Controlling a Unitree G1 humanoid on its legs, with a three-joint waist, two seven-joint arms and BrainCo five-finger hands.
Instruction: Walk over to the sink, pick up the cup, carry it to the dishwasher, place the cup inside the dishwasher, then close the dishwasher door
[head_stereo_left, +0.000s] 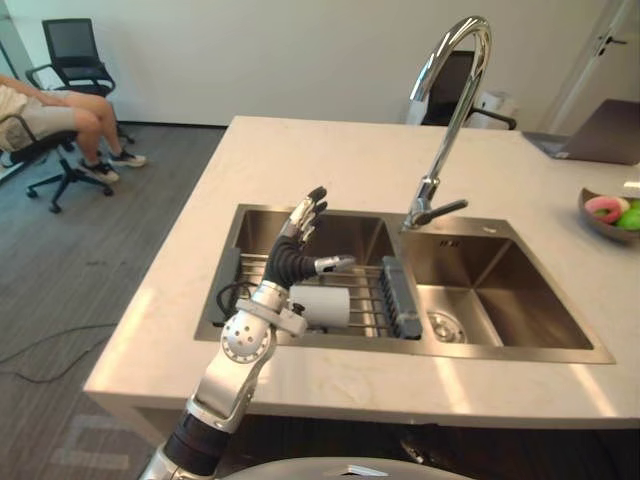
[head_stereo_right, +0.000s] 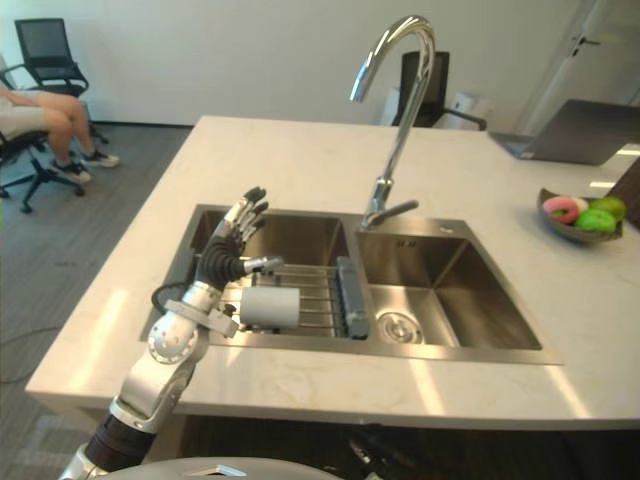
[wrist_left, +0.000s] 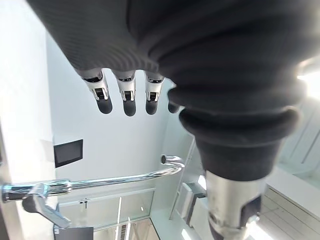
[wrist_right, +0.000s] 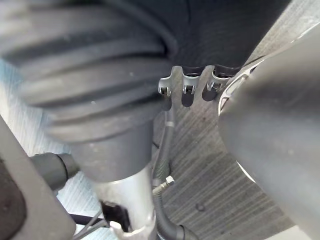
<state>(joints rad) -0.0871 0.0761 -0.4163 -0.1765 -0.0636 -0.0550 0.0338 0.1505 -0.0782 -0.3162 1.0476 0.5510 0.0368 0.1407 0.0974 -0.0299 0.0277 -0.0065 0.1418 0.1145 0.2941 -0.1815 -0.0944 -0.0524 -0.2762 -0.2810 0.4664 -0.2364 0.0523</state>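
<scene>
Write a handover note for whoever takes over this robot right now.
Left hand: open, raised over the left basin of the sink, above the cup, not gripping it.
Right hand: open, idle, down by the floor.
Cup lies on its side on the wire rack there.
Done: reached the sink. Left: grasp cup, carry to dishwasher, load it, close door.

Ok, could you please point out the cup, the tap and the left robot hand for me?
cup (head_stereo_left: 325, 305), left eye view, on its white side wall.
tap (head_stereo_left: 461, 110), left eye view, on its tall neck.
left robot hand (head_stereo_left: 290, 258), left eye view, on its dark ribbed cover.
</scene>
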